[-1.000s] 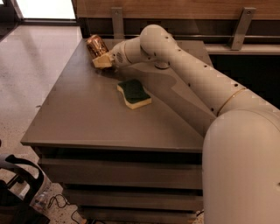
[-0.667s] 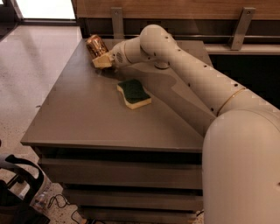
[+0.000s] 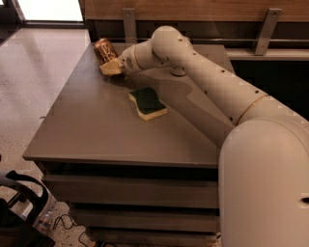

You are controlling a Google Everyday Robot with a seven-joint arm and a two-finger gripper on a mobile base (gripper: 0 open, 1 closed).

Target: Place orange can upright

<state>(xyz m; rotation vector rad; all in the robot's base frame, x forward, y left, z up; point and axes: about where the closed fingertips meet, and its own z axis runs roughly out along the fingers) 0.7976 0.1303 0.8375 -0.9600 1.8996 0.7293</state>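
— One can on the table [image 3: 91, 135]?
— Yes. The orange can [image 3: 105, 49] sits at the far-left corner, near the left edge, tilted, its lower end clamped in the gripper [image 3: 110, 67].
— Room around it?
— Bare tabletop runs toward the near edge. A sponge [image 3: 147, 102] lies mid-table, well apart. The arm [image 3: 212, 82] crosses the right side.

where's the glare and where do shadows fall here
Camera view: the bright opening at top left is blown out and glares off the floor; the orange can glints by the gripper at the far left corner of the table; the arm shadows it right of the sponge.
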